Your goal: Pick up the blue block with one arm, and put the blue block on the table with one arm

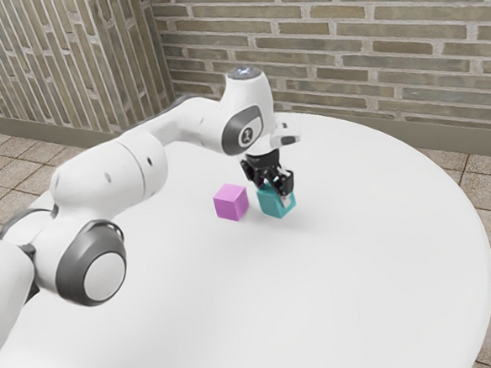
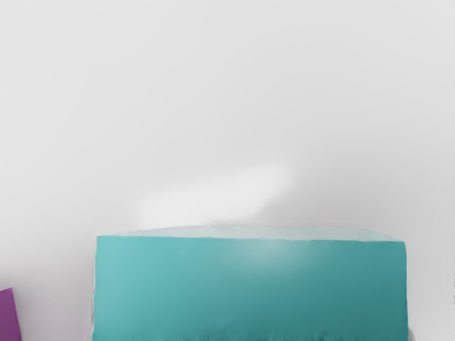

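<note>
In the exterior view my gripper (image 1: 277, 191) points down at the blue block (image 1: 272, 205), a teal cube, and overlaps its top and right side there. Whether it grips the cube cannot be made out. The teal block (image 2: 250, 288) lies large across the wrist view's lower edge, right under my hand. Part of the cube is hidden behind the gripper in the exterior view. Whether its underside touches the table is not clear.
A pink-purple block (image 1: 231, 203) stands close beside the teal one, toward the exterior view's left; its corner (image 2: 8, 316) shows in the wrist view. Both are at the round white table (image 1: 354, 286). A brick wall rises behind the table.
</note>
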Robot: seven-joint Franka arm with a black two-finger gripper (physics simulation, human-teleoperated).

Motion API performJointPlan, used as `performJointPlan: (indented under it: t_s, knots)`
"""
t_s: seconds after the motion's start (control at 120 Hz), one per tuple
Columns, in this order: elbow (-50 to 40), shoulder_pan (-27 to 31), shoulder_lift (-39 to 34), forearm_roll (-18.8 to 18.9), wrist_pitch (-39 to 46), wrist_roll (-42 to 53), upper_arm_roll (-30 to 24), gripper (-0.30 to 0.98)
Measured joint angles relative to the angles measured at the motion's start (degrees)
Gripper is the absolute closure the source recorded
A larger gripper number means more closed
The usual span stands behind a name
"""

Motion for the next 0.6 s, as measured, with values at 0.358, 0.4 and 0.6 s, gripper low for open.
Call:
performJointPlan:
  t_s: [0.358,0.4,0.6]
  knots:
    - [-0.46,0.04,-2.82,-1.13,-0.27,0.4,-0.28,0.07]
    - [-0.73,-0.07,-4.76,-1.07,-0.75,0.43,-0.2,0.06]
    - [-2.16,0.09,-7.47,-1.02,-2.1,0.58,0.16,0.02]
